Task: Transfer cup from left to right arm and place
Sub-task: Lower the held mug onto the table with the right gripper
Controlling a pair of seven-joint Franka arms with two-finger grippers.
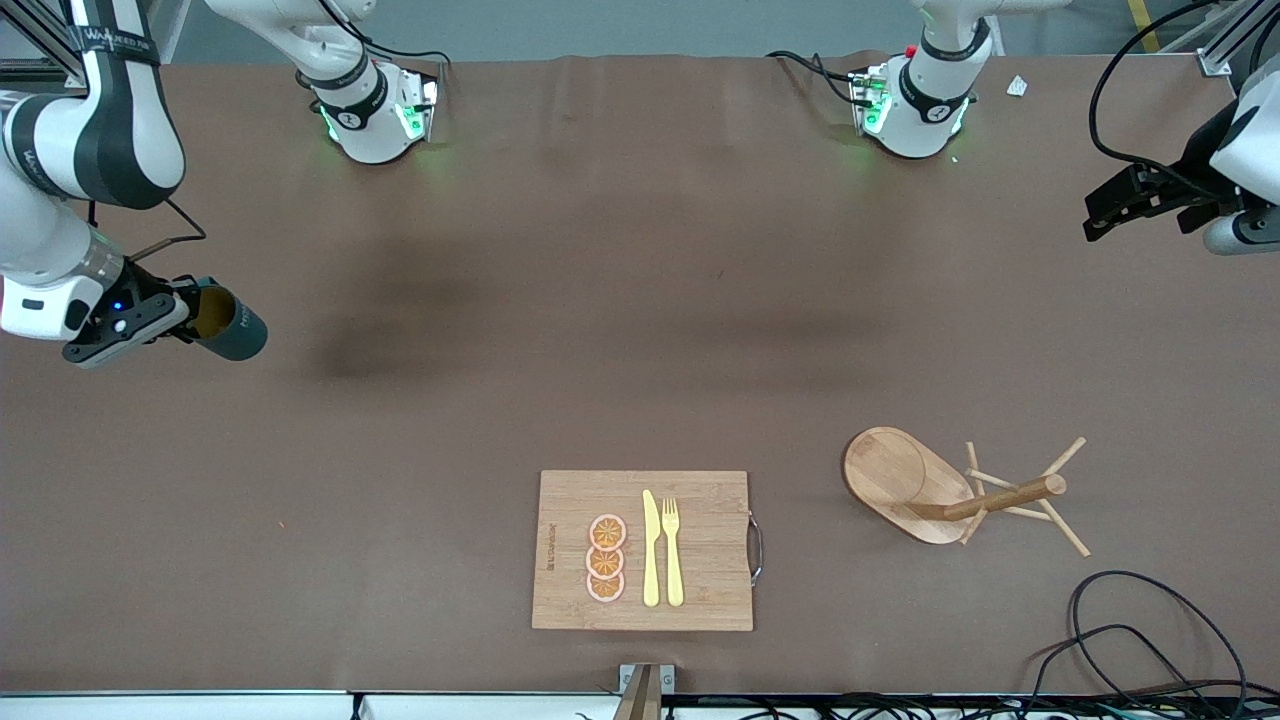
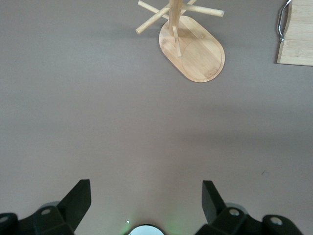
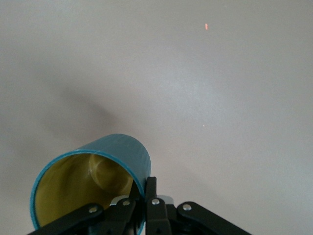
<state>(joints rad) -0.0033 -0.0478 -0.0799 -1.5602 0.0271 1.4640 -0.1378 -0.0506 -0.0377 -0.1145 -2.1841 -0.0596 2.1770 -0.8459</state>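
Now your right gripper (image 1: 178,322) is clamped on the cup (image 1: 228,322) rim; lower gently, base level, onto bare table (image 1: 500,300). Left gripper (image 2: 145,200) waits, fingers apart.

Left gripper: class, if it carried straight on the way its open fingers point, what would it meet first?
Probably bare table: the left gripper holds nothing, and the wooden peg rack lies off that line, though depth is uncertain.

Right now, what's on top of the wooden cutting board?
On the cutting board lie three orange slices, a yellow knife and a yellow fork. What the pieces cover can't be seen.
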